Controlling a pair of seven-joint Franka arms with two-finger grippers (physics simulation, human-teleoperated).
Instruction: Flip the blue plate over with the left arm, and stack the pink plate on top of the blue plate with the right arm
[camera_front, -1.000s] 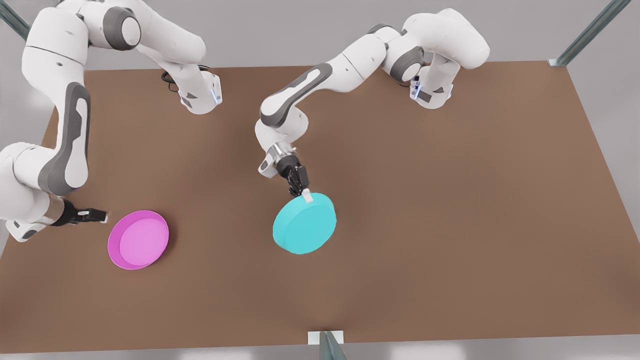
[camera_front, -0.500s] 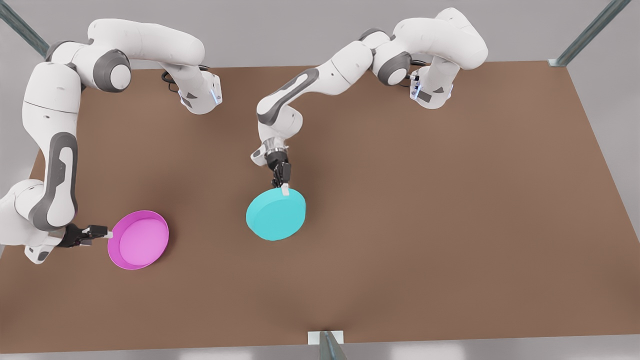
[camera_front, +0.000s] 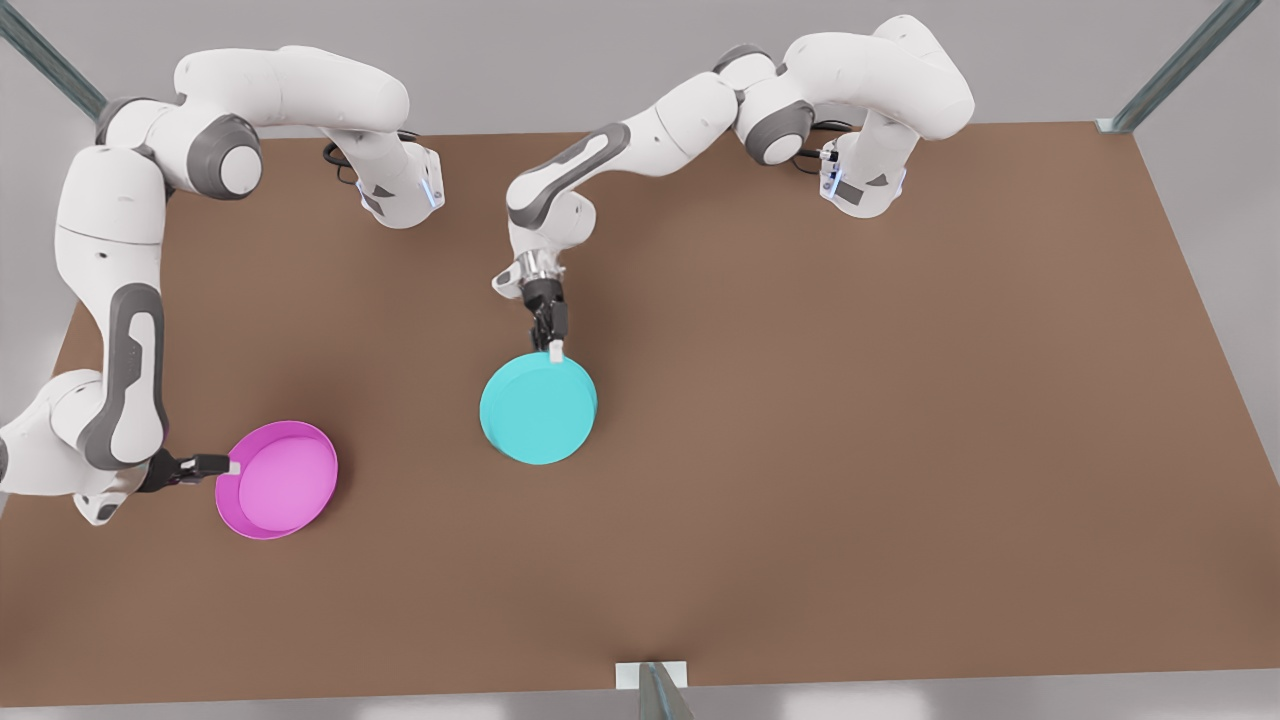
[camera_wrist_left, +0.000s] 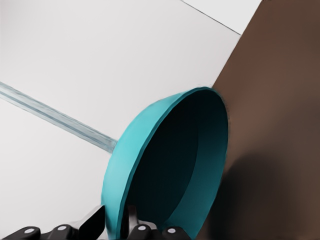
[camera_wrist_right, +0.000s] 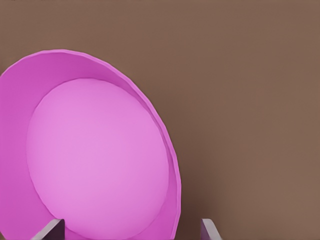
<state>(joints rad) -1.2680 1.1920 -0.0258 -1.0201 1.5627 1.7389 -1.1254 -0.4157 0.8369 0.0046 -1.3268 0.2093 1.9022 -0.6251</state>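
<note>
Lower left of the front view: right tool (camera_front: 232, 467) at the pink plate's (camera_front: 278, 480) near rim, fingers spread wide to either side of the rim, nothing gripped yet; plate sits upright, flat on the desk (camera_front: 900, 400). It should close squarely on the rim wall before lifting. Centre of frame: left tool (camera_front: 555, 350) pinched shut on the blue plate's (camera_front: 538, 408) top edge, the plate turned underside-up, seemingly just off the desk. Judgement: lower it level, let go only once flat, then clear out so the pink one can land on it.
</note>
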